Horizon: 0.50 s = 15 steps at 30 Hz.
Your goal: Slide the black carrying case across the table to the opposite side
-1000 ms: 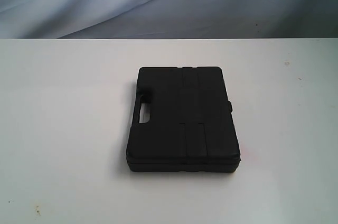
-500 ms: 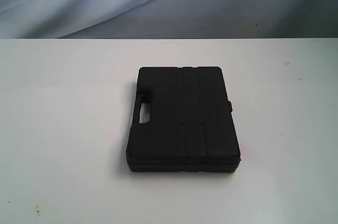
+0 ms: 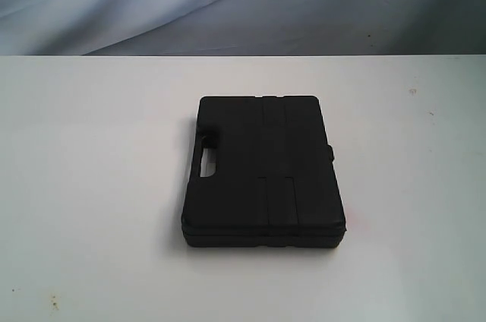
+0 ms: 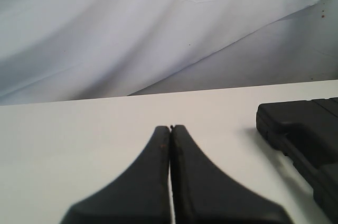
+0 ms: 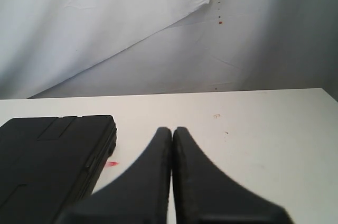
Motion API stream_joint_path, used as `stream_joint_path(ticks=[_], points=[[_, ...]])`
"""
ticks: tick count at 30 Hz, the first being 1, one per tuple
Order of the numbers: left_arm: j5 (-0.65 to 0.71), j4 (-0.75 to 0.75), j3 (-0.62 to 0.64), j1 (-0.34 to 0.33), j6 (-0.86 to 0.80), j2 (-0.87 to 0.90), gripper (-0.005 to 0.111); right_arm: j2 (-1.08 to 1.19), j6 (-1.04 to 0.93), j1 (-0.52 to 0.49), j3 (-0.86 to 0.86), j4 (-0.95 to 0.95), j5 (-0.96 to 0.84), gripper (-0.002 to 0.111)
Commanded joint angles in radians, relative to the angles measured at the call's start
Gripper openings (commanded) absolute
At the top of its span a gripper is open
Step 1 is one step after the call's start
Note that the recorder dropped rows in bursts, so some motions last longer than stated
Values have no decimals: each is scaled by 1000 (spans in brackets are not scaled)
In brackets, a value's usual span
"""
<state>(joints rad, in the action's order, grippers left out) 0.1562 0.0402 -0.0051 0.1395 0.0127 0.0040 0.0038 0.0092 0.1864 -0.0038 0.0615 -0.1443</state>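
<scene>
The black carrying case [image 3: 262, 170] lies flat in the middle of the white table [image 3: 91, 185], its handle cutout facing left in the exterior view. No arm shows in the exterior view. In the left wrist view my left gripper [image 4: 170, 127] is shut and empty above bare table, with a corner of the case [image 4: 306, 134] off to one side and apart from it. In the right wrist view my right gripper [image 5: 172, 129] is shut on nothing too, and the case [image 5: 53, 155] lies beside it without touching.
A grey-white cloth backdrop [image 3: 228, 3] hangs behind the table's far edge. A small red mark [image 5: 111, 164] sits on the tabletop by the case's edge. A few specks [image 3: 412, 91] dot the table at the right.
</scene>
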Motion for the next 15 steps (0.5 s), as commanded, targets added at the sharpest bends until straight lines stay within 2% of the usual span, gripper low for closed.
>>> stream_joint_path(ticks=[1, 11, 15], points=[[-9, -9, 5, -1, 12, -4, 0, -4, 1, -7, 4, -15, 11, 0], [-11, -9, 5, -1, 12, -4, 0, -4, 1, -7, 4, -15, 11, 0], [-63, -9, 5, -1, 10, -4, 0, -4, -1, -7, 4, -15, 11, 0]])
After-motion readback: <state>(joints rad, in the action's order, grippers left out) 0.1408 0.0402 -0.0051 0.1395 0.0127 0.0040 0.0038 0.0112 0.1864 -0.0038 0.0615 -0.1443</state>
